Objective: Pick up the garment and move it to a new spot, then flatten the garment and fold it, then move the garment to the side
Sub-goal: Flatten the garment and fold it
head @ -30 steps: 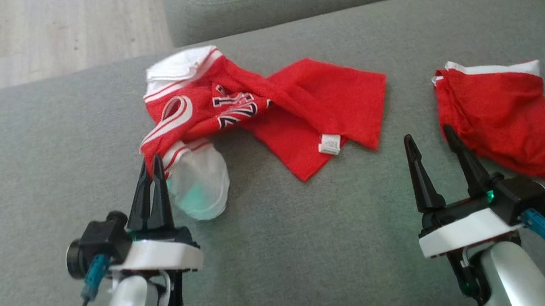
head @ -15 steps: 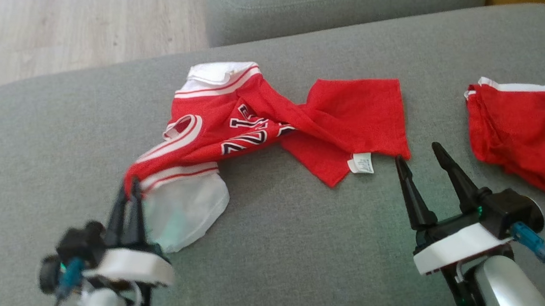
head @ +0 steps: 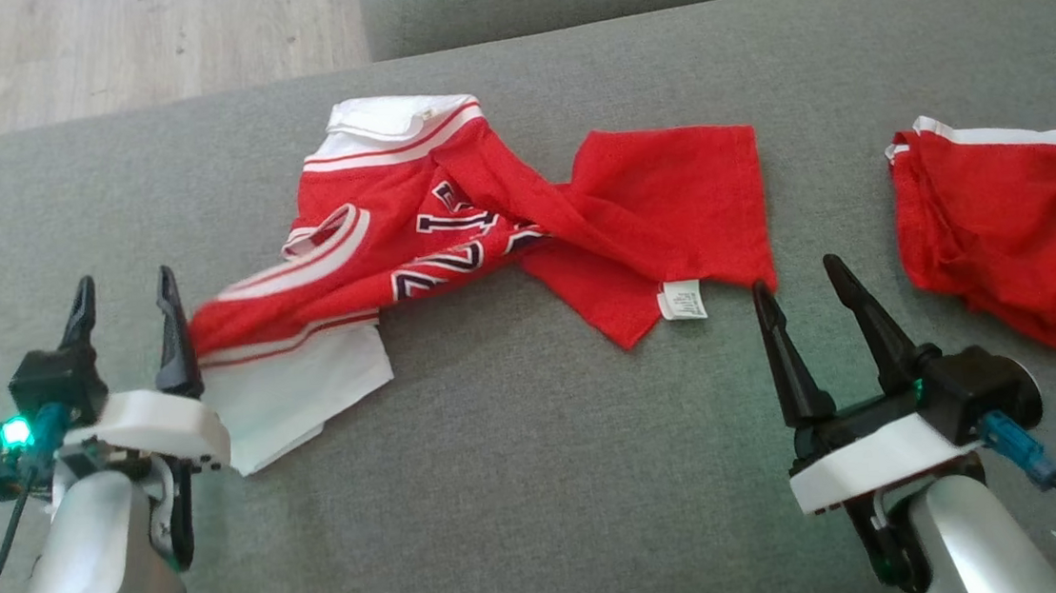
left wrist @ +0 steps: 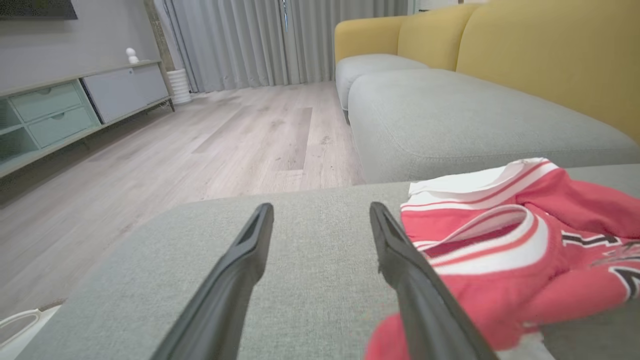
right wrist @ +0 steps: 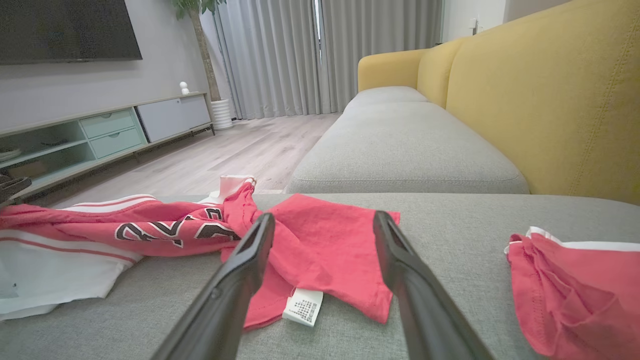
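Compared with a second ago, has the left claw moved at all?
Yes. The left gripper has gone leftward, farther from the white label on the jersey, which stayed put, and now stands open.

Red garment (head: 522,230): black, white-edged characters across its chest, centre of frame, creased and not legible. White sewn-in tag (head: 681,300) at its lower edge: print too small to read.

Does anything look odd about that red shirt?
The red jersey lies twisted at its middle on the grey cushion, its white label showing at the hem. A second red garment lies crumpled to its right.
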Motion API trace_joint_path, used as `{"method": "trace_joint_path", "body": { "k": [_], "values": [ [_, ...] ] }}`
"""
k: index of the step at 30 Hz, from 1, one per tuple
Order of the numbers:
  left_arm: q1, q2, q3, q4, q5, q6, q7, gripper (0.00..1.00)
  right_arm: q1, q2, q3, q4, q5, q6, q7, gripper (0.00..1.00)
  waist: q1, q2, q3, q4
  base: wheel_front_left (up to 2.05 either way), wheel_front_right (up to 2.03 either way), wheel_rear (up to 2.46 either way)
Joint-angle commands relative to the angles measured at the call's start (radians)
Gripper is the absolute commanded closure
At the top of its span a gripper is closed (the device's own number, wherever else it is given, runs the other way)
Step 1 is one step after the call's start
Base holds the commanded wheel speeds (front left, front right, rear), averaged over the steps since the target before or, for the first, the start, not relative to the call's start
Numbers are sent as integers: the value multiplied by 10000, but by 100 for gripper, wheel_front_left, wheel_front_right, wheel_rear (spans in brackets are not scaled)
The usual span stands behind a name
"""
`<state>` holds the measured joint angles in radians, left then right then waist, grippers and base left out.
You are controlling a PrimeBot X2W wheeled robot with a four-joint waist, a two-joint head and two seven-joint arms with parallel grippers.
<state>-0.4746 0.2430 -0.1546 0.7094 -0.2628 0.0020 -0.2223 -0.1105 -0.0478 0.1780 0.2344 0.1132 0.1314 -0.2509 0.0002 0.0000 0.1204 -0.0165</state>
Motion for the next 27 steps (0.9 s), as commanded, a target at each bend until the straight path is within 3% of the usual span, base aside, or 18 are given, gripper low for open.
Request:
{"method": "trace_joint_path", "body": {
  "k": [1, 7, 18, 27],
  "values": [
    [-554, 355, 452, -200, 51, 133, -241, 0, -286, -24, 169, -298, -56, -7, -109, 0, -2, 0, -54, 95, 0, 0, 0],
    [-174, 192, 458, -925, 124, 62, -382, 0, -215, -24, -39, -274, -81, -7, -109, 0, -2, 0, -262, 384, 0, 0, 0],
    [3223, -1281, 205, -4597, 230, 292, -392, 0, 296, -24, -508, -214, -40, -7, -109, 0, -2, 0, -942, 872, 0, 0, 0],
    [4037, -1732, -143, -5236, 258, 323, -393, 0, 241, -24, -851, -138, -163, -7, -109, 0, -2, 0, -797, 940, 0, 0, 0]
  ]
}}
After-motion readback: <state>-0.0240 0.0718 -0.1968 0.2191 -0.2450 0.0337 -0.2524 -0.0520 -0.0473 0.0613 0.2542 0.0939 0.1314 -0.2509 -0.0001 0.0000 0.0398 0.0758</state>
